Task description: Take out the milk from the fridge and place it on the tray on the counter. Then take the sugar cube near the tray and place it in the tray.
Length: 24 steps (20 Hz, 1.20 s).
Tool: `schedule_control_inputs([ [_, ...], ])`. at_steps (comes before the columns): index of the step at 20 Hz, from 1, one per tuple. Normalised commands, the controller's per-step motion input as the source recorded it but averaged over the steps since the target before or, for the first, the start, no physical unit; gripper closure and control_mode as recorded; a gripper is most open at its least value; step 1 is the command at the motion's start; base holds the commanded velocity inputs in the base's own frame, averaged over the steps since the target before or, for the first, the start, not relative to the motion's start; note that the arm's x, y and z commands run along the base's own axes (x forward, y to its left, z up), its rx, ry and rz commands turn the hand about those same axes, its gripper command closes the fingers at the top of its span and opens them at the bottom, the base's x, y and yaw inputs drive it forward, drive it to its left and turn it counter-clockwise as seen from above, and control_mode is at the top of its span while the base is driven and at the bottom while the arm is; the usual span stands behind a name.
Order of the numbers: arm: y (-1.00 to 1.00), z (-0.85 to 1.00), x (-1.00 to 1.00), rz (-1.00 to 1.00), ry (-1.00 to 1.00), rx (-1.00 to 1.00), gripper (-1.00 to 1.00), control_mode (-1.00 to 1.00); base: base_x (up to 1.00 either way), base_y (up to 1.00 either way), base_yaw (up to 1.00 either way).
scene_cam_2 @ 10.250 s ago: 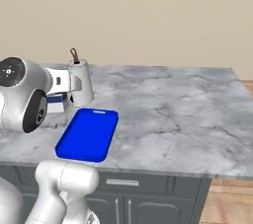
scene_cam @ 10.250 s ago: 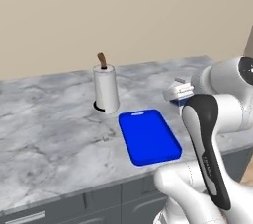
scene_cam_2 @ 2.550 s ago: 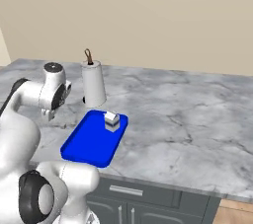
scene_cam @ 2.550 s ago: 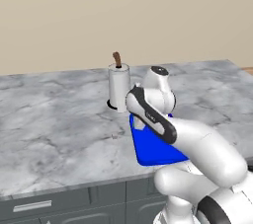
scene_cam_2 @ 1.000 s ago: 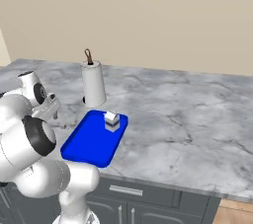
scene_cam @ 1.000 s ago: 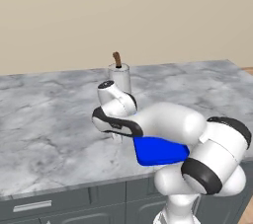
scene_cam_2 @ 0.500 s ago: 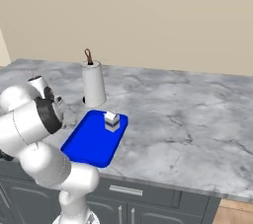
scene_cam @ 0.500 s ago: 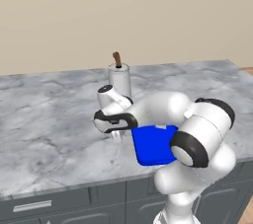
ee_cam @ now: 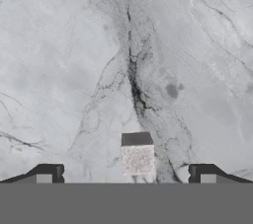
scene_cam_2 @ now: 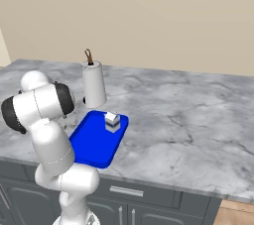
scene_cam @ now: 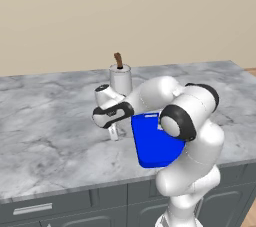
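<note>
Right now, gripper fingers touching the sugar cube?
Apart. In the hand view the sugar cube sits on the counter between the open fingertips, with bare marble showing on both sides of it.

All 3 rendered views are evenly and brightly lit by soft, diffuse light with no visible source. The grey-white veined marble counter [scene_cam_2: 188, 115] shows no glare. Shadows are faint: none shows beside the tiny white sugar cube [ee_cam: 137, 158] in the hand view. Edges look slightly soft and low in resolution, but nothing is blurred by motion, and straight lines stay straight toward the borders.
</note>
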Motion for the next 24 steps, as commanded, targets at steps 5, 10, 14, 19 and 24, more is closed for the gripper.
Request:
schedule_control_inputs([
  [5,0.11,-0.24,0.29,0.0,0.04,-0.01,-1.0,-1.0,0.0,0.0,0.0],
  [10,0.0,-0.31,0.13,0.0,0.04,-0.02,-1.0,-1.0,0.0,0.0,0.0],
  [14,0.0,-0.21,0.0,0.0,0.01,-0.01,-1.0,-1.0,0.0,0.0,0.0],
  [19,0.0,-0.11,0.0,0.0,0.0,-0.01,-1.0,-1.0,0.0,0.0,0.0],
  [24,0.0,-0.14,-0.09,0.0,0.01,0.0,-1.0,-1.0,0.0,0.0,0.0],
])
